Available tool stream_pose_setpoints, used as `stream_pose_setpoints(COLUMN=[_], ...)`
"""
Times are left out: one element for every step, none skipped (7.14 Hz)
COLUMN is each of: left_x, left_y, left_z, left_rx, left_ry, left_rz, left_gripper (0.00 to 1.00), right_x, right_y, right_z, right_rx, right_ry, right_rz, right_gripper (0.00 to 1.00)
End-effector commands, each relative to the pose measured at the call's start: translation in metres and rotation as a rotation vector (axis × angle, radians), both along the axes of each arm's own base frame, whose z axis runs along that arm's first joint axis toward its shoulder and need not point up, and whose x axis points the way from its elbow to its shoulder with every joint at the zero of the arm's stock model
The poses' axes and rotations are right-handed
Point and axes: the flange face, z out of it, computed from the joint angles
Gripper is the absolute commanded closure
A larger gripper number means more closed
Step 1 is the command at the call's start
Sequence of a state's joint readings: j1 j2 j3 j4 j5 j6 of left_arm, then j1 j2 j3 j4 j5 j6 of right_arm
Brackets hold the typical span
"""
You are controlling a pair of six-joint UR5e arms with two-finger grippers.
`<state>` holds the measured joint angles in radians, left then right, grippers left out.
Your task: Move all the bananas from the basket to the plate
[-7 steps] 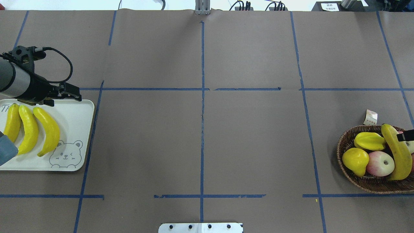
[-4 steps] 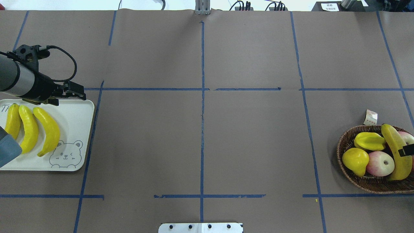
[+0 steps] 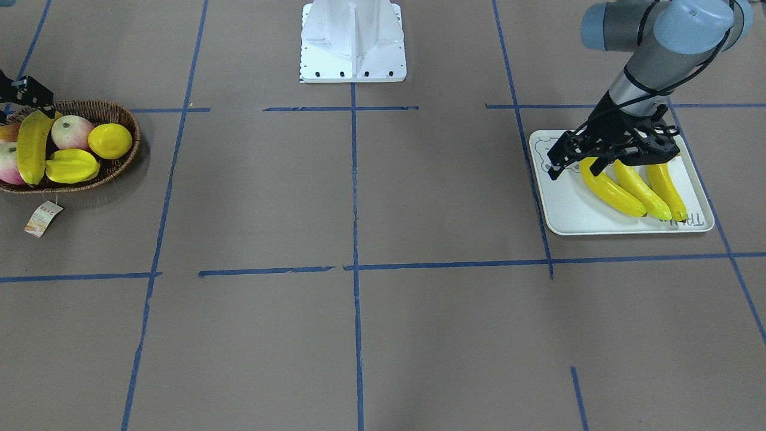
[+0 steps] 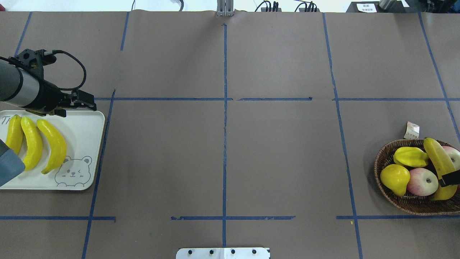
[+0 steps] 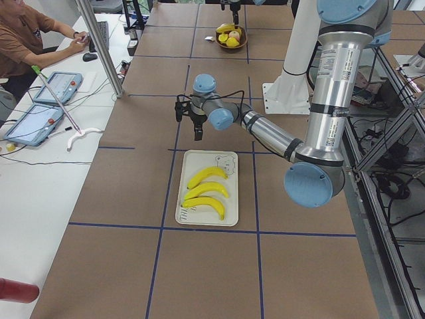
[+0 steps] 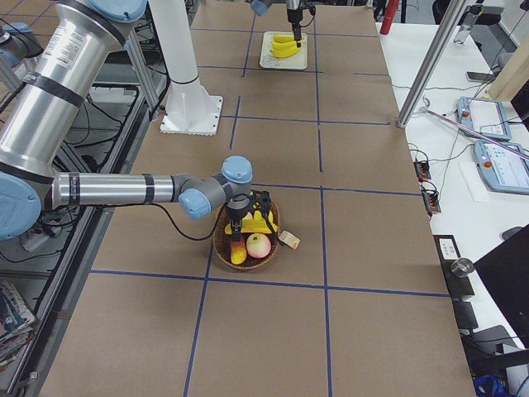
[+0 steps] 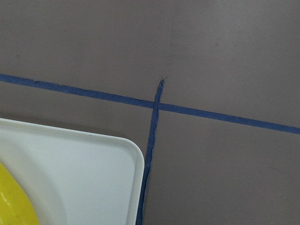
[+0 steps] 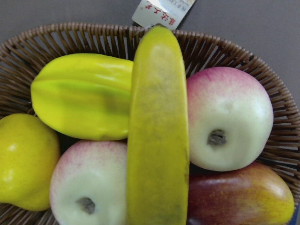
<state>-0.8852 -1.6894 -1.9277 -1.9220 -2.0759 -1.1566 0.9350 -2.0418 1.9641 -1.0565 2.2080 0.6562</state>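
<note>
Three yellow bananas (image 4: 54, 145) lie side by side on the pale bear plate (image 4: 84, 144) at the far left. The fourth banana (image 4: 440, 165) lies across the fruit in the wicker basket (image 4: 381, 158) at the right; it fills the middle of the right wrist view (image 8: 157, 140). My left gripper (image 4: 85, 101) is open and empty, just past the plate's far right corner. My right gripper (image 6: 254, 205) is open and hangs over the basket with a finger on either side of the banana. Only one finger (image 4: 449, 178) shows in the overhead view.
The basket also holds a ridged starfruit (image 4: 409, 157), a yellow pear (image 4: 394, 178) and apples (image 4: 422, 181). A paper tag (image 4: 411, 130) lies behind it. The robot's white base (image 3: 353, 42) stands mid-table. Blue tape lines cross the brown table cover.
My right gripper's finger has slid along the basket banana toward its near end. My left gripper has shifted a little to the right, off the plate's corner.
</note>
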Motion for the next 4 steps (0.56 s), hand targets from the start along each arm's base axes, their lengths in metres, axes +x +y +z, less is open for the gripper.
stream_pose_setpoints(left_x=[0.0002,0.0004,0.0002,0.0004], left_y=[0.0,-0.0002,0.0,-0.0003], left_z=[-0.0009,-0.0001,-0.0024,-0.0017], left_rx=[0.001,0.0,0.003,0.002], left_ry=[0.002,0.001,0.004,0.003], left_rz=[0.001,0.001,0.001,0.001], left_gripper=[0.0,0.0,0.0,0.0], right_x=[0.0012,0.0003,-0.006,-0.0086], right_y=[0.003,0.0035,0.0056,0.006], right_z=[0.0074,0.0074,0.0069,0.0065], right_rx=[-0.014,-0.014,-0.012,-0.01], right_ry=[0.008,0.008,0.007,0.008], right_rz=[-0.001,-0.004,-0.024,-0.031], right_gripper=[0.17,0.2,0.22,0.25])
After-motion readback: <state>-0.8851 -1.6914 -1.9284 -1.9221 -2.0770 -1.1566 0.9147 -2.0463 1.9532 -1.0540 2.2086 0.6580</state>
